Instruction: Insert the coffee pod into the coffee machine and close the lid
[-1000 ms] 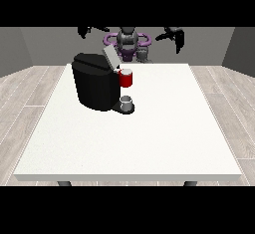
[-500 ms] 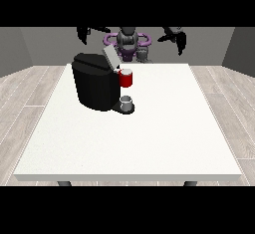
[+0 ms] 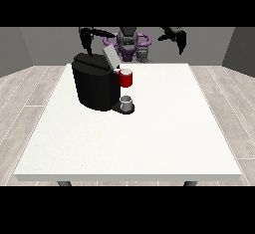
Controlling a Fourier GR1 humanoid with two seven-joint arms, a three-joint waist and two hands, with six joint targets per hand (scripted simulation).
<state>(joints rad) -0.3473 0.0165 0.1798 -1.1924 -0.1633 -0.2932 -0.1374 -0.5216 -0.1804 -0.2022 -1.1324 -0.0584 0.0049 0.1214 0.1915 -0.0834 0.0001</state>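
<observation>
My coffee machine [image 3: 95, 86] stands lid-up on the white desk [image 3: 149, 133], a red thing at the machine [image 3: 126, 78], a grey thing [image 3: 127, 101] below. Both my hands [image 3: 86, 38] [image 3: 179, 40] hover raised; whether their fingers are spread or curled I cannot tell.

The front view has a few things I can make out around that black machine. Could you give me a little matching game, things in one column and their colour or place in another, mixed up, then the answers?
Things:
1. coffee machine
2. red thing at the machine
3. lid
4. table

Descriptions:
A. white, wide and flat, carrying everything else
B. grey, tilted up and open above the machine's top
C. black and bulky, standing on the table's far left part
D. bright, sitting at the machine's front, above a small grey cup

Pairs: 1-C, 2-D, 3-B, 4-A
</observation>
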